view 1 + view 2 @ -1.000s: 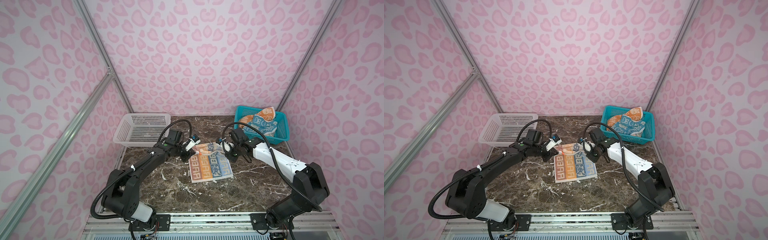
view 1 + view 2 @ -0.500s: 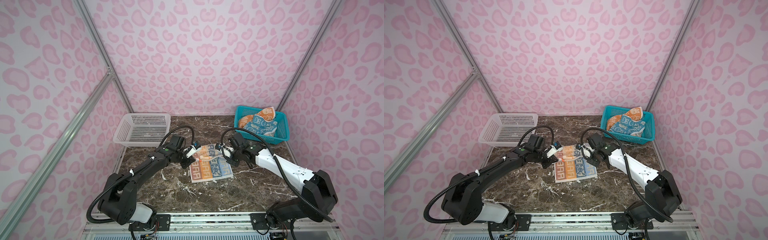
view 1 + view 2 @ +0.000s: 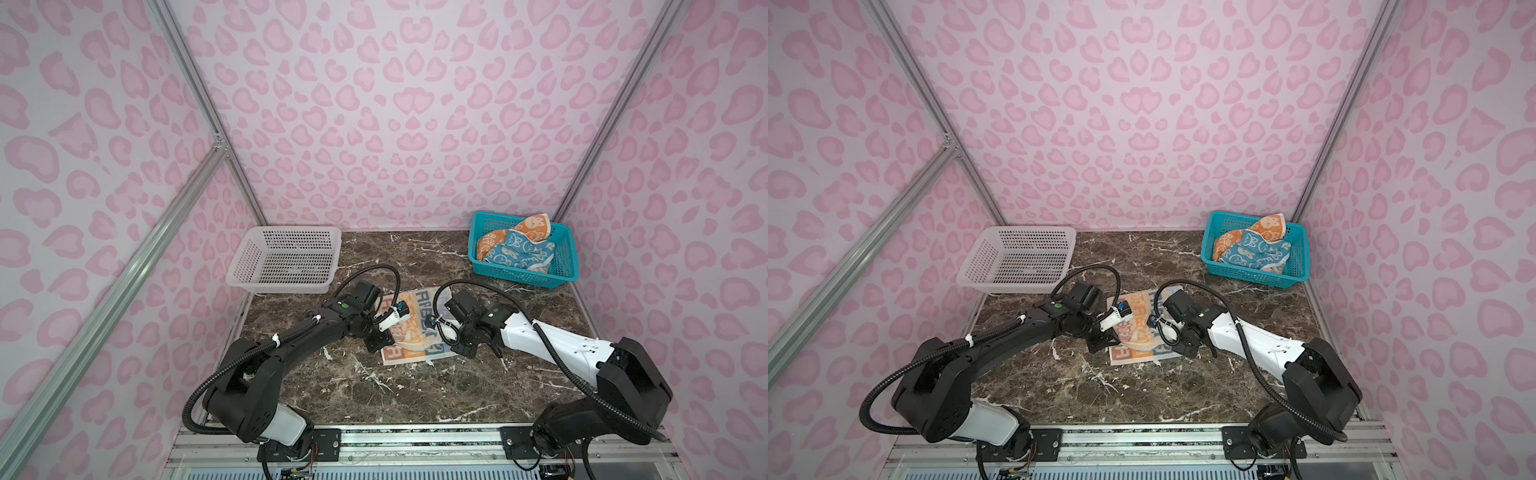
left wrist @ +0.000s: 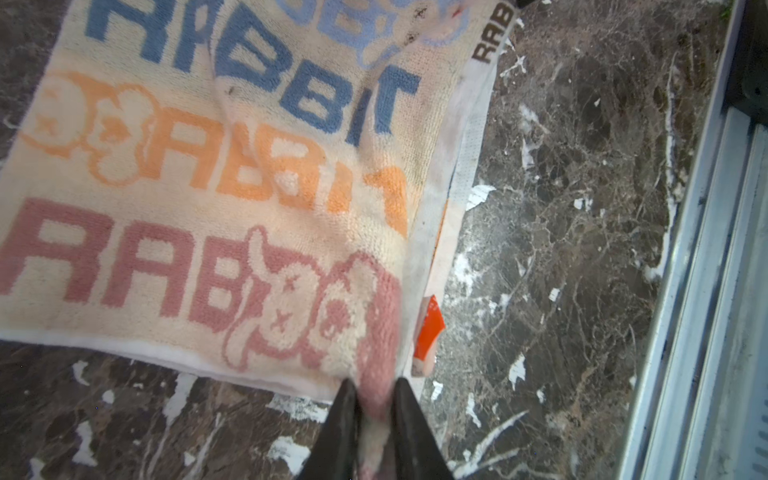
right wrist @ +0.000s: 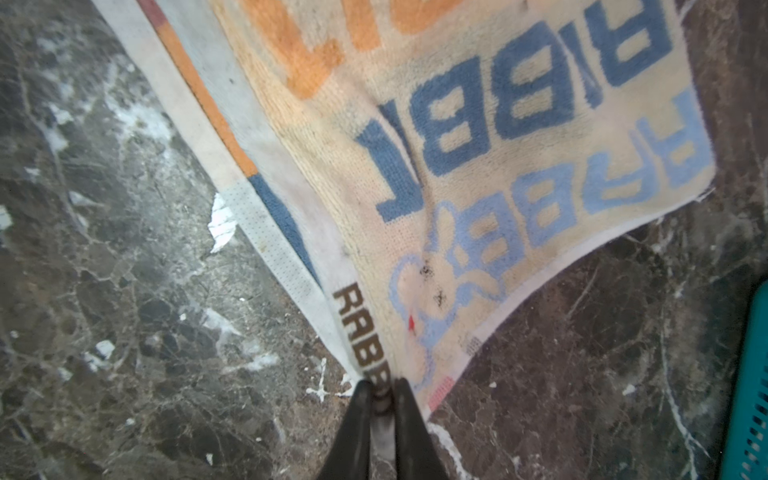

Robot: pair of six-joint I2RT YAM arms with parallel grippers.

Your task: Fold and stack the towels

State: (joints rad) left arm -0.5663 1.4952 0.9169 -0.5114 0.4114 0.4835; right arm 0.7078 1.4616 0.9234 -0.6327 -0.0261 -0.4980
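Cream towel [image 3: 415, 340]: we see it folded, lying mid marble table [image 3: 415, 395].
Left gripper [image 4: 374, 401]: closed, pinching one corner.
Right gripper [image 5: 381, 397]: closed, pinching another (by brown hem lettering).
Blue towel [image 3: 519, 254], orange towel [image 3: 536, 224]: crumpled in teal basket [image 3: 519, 277].

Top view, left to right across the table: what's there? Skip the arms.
white basket → cream towel → teal basket

cream towel [image 3: 409, 347]: folded over, lying on table [image 3: 415, 399] | blue towel [image 3: 519, 254], orange towel [image 3: 536, 224]: crumpled together in teal basket [image 3: 523, 279]
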